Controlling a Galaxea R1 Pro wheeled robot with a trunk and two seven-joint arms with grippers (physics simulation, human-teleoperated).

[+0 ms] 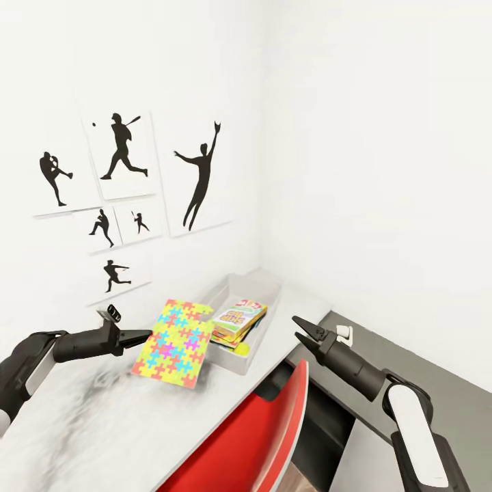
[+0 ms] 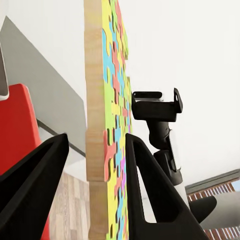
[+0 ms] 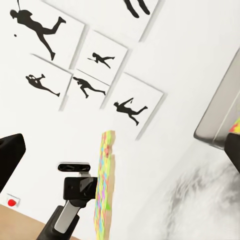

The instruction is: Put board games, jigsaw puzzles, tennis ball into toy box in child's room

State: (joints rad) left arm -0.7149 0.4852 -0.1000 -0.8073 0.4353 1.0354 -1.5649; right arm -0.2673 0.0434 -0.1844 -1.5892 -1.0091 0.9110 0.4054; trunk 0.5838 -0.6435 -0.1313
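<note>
Puzzle transfer is judged to be the step in hand. One jigsaw puzzle (image 1: 175, 343) is held off the table (image 1: 82, 424) at lower centre of the head view, tilted, its far edge close to the near wall of the toy box (image 1: 263, 285). The left gripper (image 1: 140, 335) is pinching the puzzle's near edge; in the left wrist view the two fingers (image 2: 145, 165) are seen on either side of the thin board (image 2: 107, 120). The right gripper (image 1: 303, 329) is spread and holds nothing, at lower right of the frame. Inside the box a board game (image 1: 239, 318) and the tennis ball (image 1: 242, 347) are already seen. For the next move, the puzzle needs to be carried over the rim, then released flat.
</note>
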